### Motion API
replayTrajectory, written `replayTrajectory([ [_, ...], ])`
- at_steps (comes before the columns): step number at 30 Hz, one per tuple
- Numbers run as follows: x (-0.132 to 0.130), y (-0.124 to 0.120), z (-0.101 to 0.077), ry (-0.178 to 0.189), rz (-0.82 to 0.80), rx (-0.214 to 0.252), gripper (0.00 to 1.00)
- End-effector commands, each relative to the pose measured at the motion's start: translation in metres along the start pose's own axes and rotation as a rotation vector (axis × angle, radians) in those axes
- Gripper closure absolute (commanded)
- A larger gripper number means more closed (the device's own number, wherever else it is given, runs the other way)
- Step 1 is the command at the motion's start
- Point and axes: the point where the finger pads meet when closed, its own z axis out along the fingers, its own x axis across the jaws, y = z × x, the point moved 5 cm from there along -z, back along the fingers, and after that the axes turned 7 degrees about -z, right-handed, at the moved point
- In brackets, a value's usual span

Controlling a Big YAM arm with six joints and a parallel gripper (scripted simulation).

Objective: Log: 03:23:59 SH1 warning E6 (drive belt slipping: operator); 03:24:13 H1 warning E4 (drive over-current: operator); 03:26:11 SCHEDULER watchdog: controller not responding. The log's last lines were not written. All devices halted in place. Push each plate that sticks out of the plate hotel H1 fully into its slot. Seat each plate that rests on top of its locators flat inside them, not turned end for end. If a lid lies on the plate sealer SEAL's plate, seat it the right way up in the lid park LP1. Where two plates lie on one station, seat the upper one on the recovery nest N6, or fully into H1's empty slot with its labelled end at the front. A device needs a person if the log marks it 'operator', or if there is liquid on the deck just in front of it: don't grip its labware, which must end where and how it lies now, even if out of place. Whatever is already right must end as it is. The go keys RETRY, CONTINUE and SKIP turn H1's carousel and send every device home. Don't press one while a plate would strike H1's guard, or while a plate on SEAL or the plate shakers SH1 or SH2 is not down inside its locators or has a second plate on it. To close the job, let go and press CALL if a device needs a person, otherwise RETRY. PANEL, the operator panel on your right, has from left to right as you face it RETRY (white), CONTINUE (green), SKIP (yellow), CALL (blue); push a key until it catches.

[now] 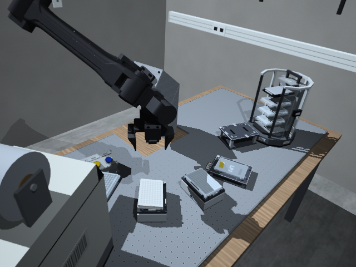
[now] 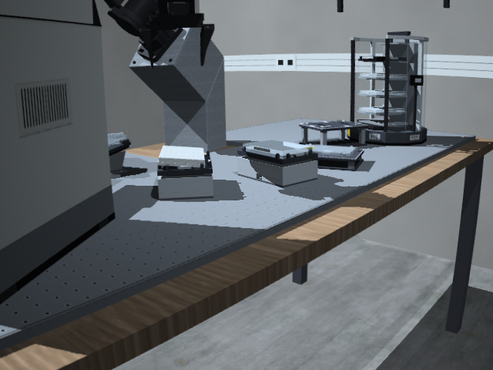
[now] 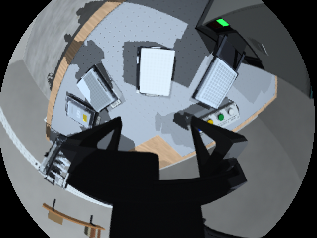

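Top view shows the black arm (image 1: 86,54) reaching in from the upper left, its gripper (image 1: 150,147) hanging above the table (image 1: 287,183) with fingers pointing down. The jaws stand wide apart and nothing is between them. Below and to the left of the gripper lies the button panel (image 1: 99,161), where a yellow button (image 1: 97,163) and a blue button (image 1: 108,159) can be seen; the rest of the panel is partly hidden by the big grey machine (image 1: 57,201) in the near left corner. A white well plate (image 1: 150,194) sits on a grey block (image 1: 151,216) near the middle of the table. Just to its right, a second block (image 1: 205,201) carries a plate (image 1: 203,183) that looks tilted in the exterior view. Beyond that lies a flat black tray (image 1: 230,169) holding a clear lid with a yellow patch (image 1: 221,164). Farther back stands a low black stand (image 1: 238,132), and beside it the tall round plate tower (image 1: 308,86) with plates on its shelves. One shelf plate (image 1: 273,90) near the top appears to reach out toward the front. Wrist view looks down on the same plates between the two dark fingertips.
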Motion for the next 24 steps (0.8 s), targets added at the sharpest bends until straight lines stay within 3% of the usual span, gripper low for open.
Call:
replayTrajectory([
  [1,-0.023,0.018,-0.01,0.005,0.152,-0.026,0.0],
  [5,-0.037,0.02,-0.01,0.006,0.28,-0.026,0.0],
  [24,-0.092,0.027,-0.012,0.002,0.26,-0.034,0.0],
])
